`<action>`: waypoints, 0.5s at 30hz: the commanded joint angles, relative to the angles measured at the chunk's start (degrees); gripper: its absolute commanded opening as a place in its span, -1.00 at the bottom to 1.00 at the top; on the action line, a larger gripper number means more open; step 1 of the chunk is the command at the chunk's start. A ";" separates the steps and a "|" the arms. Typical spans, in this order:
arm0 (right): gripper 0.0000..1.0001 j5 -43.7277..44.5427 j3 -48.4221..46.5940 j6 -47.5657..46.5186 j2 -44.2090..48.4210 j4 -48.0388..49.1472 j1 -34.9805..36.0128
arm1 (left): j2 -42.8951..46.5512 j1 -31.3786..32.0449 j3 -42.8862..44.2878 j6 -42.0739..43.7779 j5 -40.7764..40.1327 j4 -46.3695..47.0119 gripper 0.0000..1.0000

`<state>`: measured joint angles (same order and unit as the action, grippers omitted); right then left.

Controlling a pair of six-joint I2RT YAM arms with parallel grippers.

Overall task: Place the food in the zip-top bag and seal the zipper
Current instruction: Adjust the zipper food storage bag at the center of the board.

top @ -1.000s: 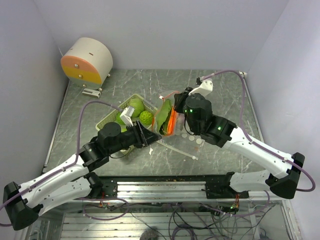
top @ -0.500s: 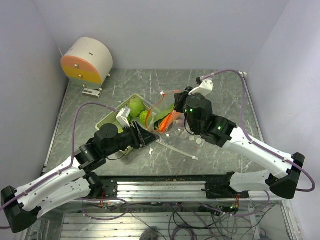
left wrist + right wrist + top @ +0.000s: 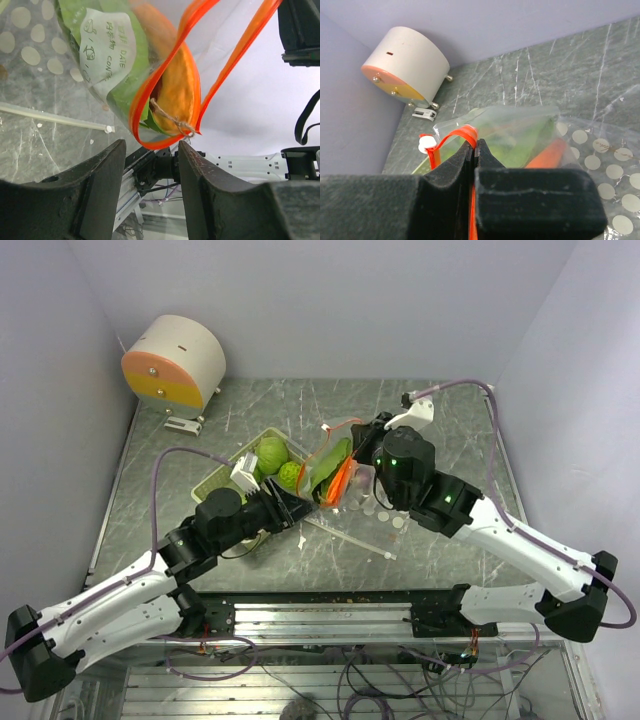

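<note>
A clear zip-top bag (image 3: pixel 335 465) with an orange zipper rim hangs off the table. An orange carrot (image 3: pixel 344 480) with green leaves (image 3: pixel 326 462) lies inside it. My right gripper (image 3: pixel 354 454) is shut on the orange rim (image 3: pixel 465 134) at the bag's mouth. My left gripper (image 3: pixel 303 502) is open, just below and left of the bag. In the left wrist view the bag's lower orange rim (image 3: pixel 165 142) hangs just above the open gap, untouched, with the carrot (image 3: pixel 182 90) behind it. Two bumpy light-green balls (image 3: pixel 272 452) (image 3: pixel 291 475) sit in the pale-green basket (image 3: pixel 213 478).
A round white drum with an orange face (image 3: pixel 175 362) stands at the back left, with a small white clip (image 3: pixel 183 423) in front of it. A thin clear rod (image 3: pixel 358 540) lies on the grey marbled table (image 3: pixel 450 430). Walls close in on three sides.
The right gripper is still holding the bag up, with the carrot inside. My left gripper is still near the bag's lower rim.
</note>
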<state>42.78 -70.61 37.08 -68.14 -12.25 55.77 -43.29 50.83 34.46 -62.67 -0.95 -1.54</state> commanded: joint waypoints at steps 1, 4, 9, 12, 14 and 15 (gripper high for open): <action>-1.00 -0.59 0.88 0.73 2.51 2.86 -0.28 | -0.61 0.23 -0.06 -0.88 -2.92 4.33 0.13; -1.00 -1.37 1.55 1.33 3.15 2.75 -0.31 | -1.52 0.24 0.23 -0.92 -3.43 5.21 0.13; -1.00 -2.18 2.09 2.00 3.75 2.03 -0.33 | -4.20 0.19 0.53 -0.69 -2.66 7.45 -0.29; -1.00 -2.10 2.51 2.20 4.28 1.83 -0.28 | -5.56 0.19 0.35 -0.94 -2.44 8.44 -0.72; -1.00 -2.07 2.62 2.21 4.70 1.67 -0.30 | -6.06 0.20 0.19 -1.04 -2.52 8.80 -0.76; -1.00 -2.11 2.74 2.21 4.79 1.42 -0.31 | -6.10 0.21 0.17 -1.00 -2.59 8.91 -0.77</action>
<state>40.60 -68.14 38.50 -65.36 -12.36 55.77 -49.04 50.85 34.44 -63.77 -2.85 3.73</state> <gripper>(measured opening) 0.007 0.129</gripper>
